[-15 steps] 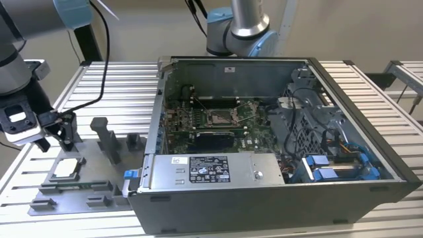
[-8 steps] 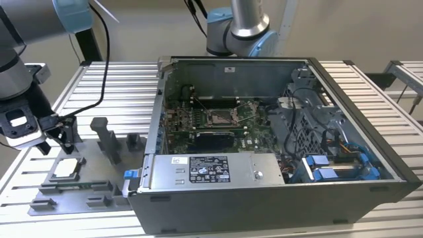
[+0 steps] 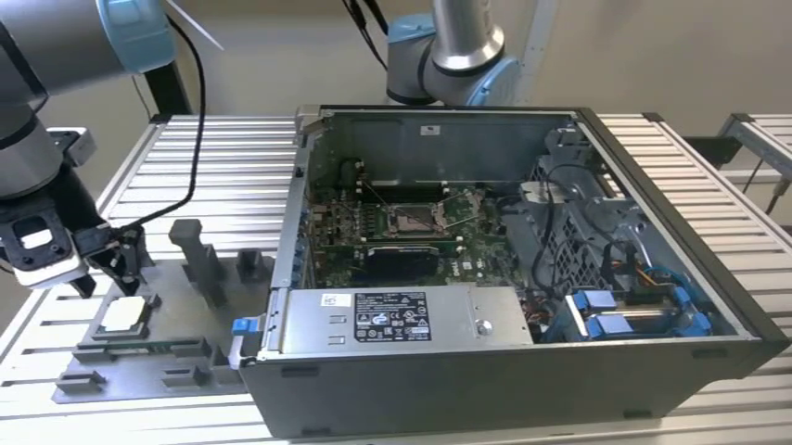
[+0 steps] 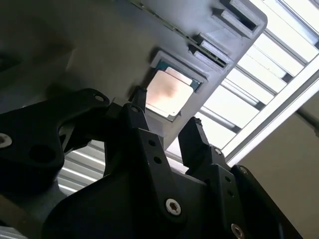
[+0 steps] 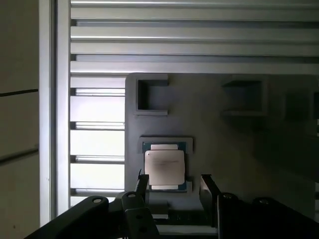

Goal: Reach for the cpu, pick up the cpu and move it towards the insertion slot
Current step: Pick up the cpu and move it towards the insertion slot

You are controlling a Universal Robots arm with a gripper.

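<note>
The cpu (image 3: 124,314), a flat square chip with a silvery top and dark-green rim, lies in a recess of the grey fixture plate (image 3: 136,357) at the exterior view's left. It also shows as the cpu (image 5: 164,167) and the cpu (image 4: 169,92) in both wrist views. My gripper (image 3: 96,272) hangs just above and beside it, open, with nothing between its black fingers (image 5: 141,183). The gripper (image 5: 172,186) has one finger on each side of the chip's near edge. The insertion slot (image 3: 417,218) with its silver frame sits on the green board inside the open computer case (image 3: 693,278).
Grey upright fixture blocks (image 3: 198,255) stand on the plate between the gripper and the case. The case wall (image 3: 287,241) rises at the plate's right. A second robot arm (image 3: 452,51) stands behind the case. The slatted metal table (image 3: 210,167) lies all around.
</note>
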